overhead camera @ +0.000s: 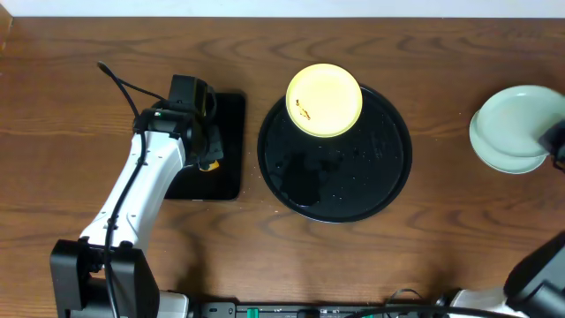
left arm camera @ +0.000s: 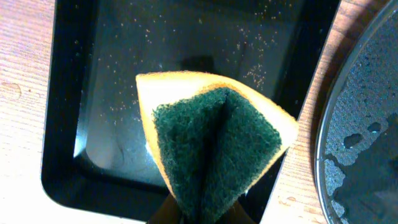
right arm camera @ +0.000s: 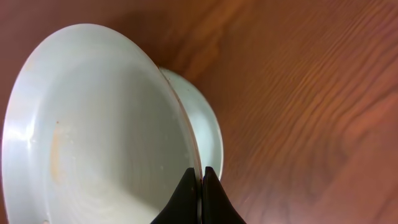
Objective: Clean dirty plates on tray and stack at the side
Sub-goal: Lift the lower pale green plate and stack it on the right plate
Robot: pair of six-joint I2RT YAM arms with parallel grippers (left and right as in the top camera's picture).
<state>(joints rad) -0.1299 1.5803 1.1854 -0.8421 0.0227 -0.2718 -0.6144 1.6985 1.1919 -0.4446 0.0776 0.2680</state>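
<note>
A pale yellow plate point(overhead camera: 324, 99) with small orange smudges sits on the far part of the round black tray point(overhead camera: 335, 199). At the right edge, my right gripper point(overhead camera: 553, 141) is shut on the rim of a mint-blue plate point(overhead camera: 516, 119), held tilted over a second mint-blue plate point(overhead camera: 503, 162) on the table. In the right wrist view my fingers point(right arm camera: 200, 180) pinch the upper plate point(right arm camera: 93, 124); the lower plate point(right arm camera: 205, 124) shows behind it. My left gripper point(overhead camera: 207, 146) is shut on a folded green and yellow sponge point(left arm camera: 214, 140) above the rectangular tray.
A small rectangular black tray point(overhead camera: 225, 181) lies left of the round tray; it also shows in the left wrist view point(left arm camera: 112, 93). The round tray's wet surface point(left arm camera: 367, 137) shows at that view's right edge. A black cable point(overhead camera: 124, 84) runs over the left arm.
</note>
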